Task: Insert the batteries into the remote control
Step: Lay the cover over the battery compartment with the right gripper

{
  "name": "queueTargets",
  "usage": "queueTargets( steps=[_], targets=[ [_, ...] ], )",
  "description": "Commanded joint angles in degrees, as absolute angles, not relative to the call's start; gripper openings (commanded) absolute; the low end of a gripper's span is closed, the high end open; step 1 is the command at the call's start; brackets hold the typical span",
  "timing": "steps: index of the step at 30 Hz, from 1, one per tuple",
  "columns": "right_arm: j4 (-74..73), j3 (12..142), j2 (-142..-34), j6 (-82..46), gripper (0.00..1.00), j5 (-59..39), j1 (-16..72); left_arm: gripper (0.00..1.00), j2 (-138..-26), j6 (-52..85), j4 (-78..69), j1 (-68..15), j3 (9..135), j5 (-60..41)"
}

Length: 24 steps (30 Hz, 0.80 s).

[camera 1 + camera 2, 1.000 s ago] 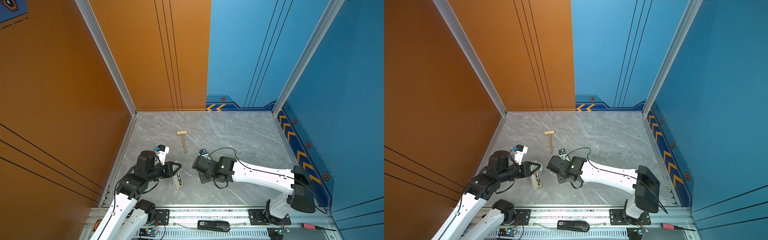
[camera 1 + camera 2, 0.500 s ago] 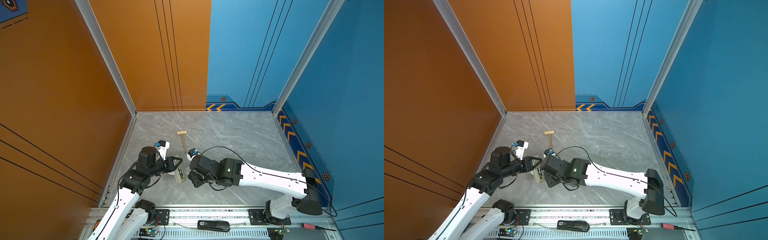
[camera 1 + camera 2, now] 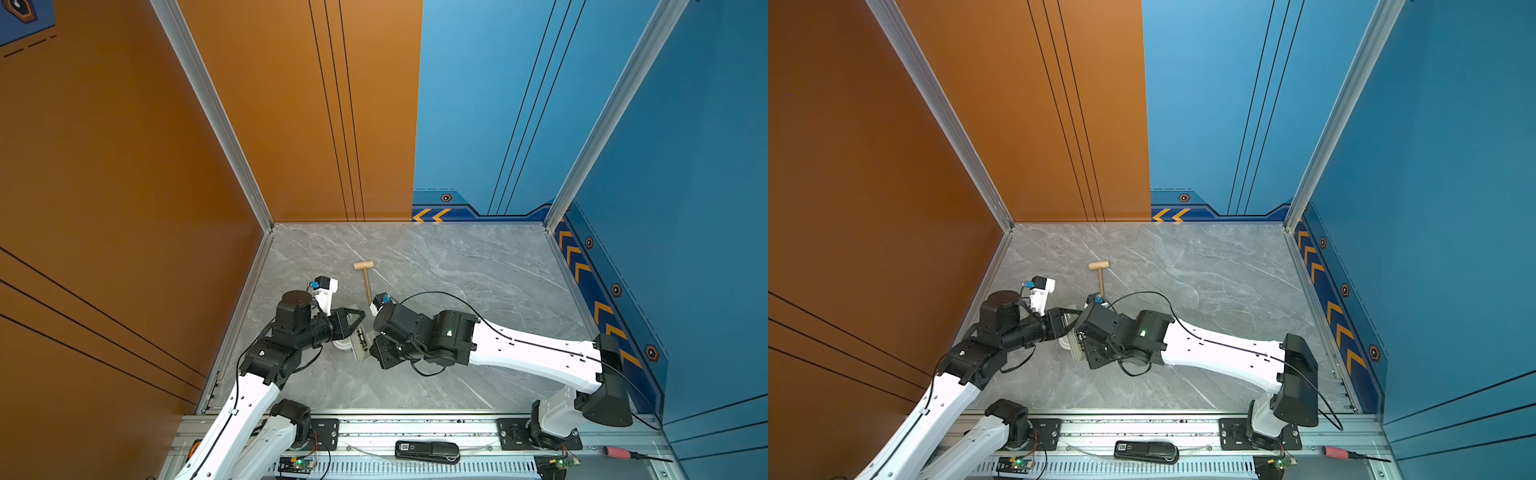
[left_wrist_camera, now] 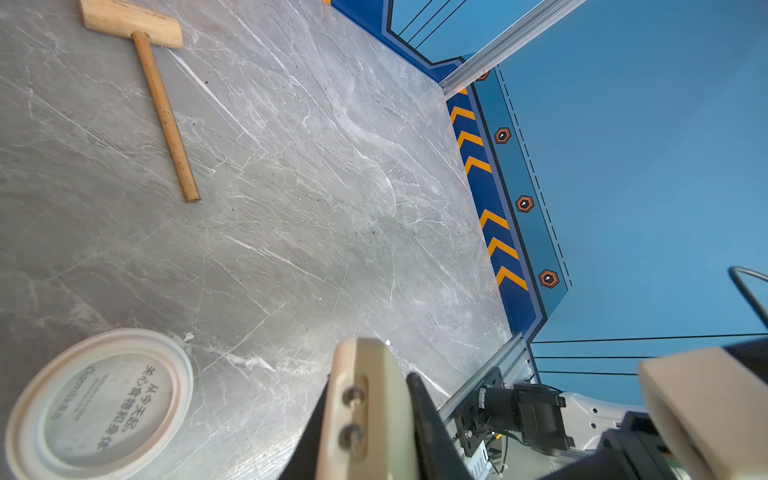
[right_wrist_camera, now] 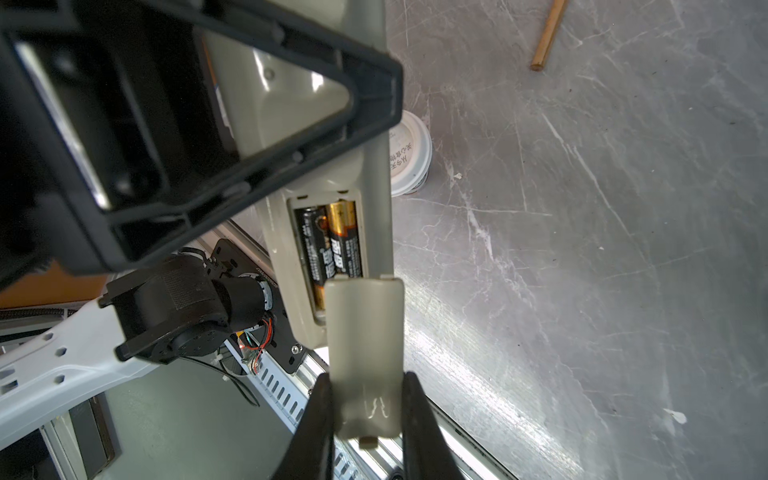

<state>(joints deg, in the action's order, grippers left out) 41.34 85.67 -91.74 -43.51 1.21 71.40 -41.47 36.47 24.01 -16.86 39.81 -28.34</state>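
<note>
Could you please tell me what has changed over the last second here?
The right end effector swung leftward from the table's middle to the remote control, so the beige cover it pinches now reaches the open bay where the batteries lie. No grip visibly began or ended. The left end effector stayed shut on the remote, shifting it only slightly; the wooden mallet did not move.

A wooden mallet and round white lid lay on the grey marble desk; the left pincer clamped the beige remote control, a cover piece nearby.
</note>
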Motion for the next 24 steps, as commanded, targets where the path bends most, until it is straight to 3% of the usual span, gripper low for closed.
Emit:
queueTargets(
  steps=[1, 24],
  targets=[
    [41.1, 88.0, -93.5, -43.9, 0.0, -0.2, 70.8, 0.0, -40.5, 37.3, 22.1, -16.6, 40.3, -28.2],
    [41.7, 92.6, -98.6, -43.3, 0.0, -3.4, 69.5, 0.0, -39.5, 38.1, 20.2, -16.8, 38.0, -31.4]
  ],
)
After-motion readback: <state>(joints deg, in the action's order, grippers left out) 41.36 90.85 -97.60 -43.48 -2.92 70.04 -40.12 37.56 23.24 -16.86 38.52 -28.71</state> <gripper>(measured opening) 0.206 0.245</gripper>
